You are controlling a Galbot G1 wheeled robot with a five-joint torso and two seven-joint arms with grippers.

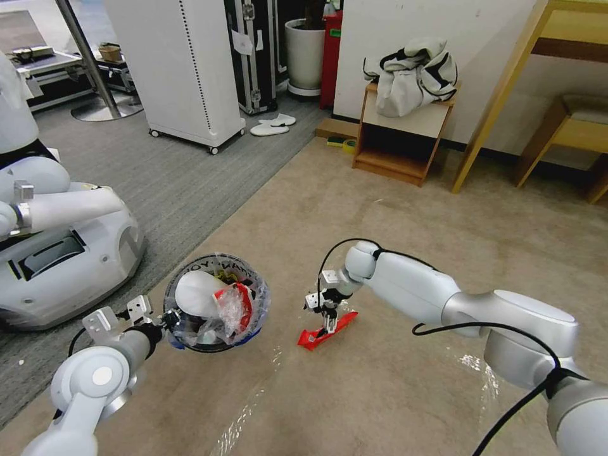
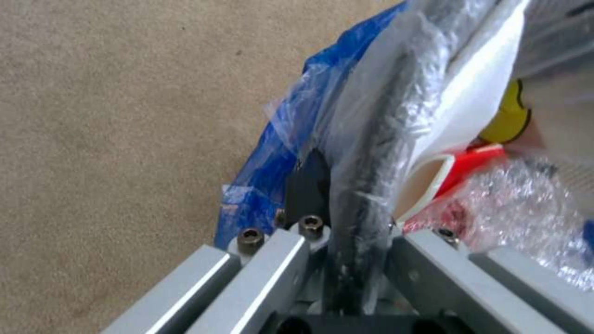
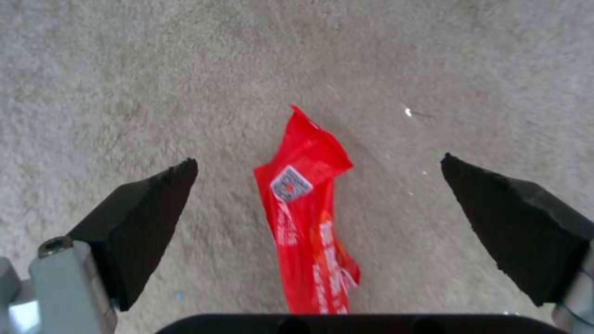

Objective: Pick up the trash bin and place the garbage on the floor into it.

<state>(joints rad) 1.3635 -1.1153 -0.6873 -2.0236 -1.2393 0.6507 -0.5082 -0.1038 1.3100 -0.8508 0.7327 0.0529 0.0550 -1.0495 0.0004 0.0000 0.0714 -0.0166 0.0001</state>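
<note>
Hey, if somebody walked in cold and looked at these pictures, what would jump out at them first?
Probably the red wrapper on the beige carpet, with the right gripper open directly above it. Next, the trash bin to its left, stuffed with litter, its rim clamped by the left gripper.
</note>
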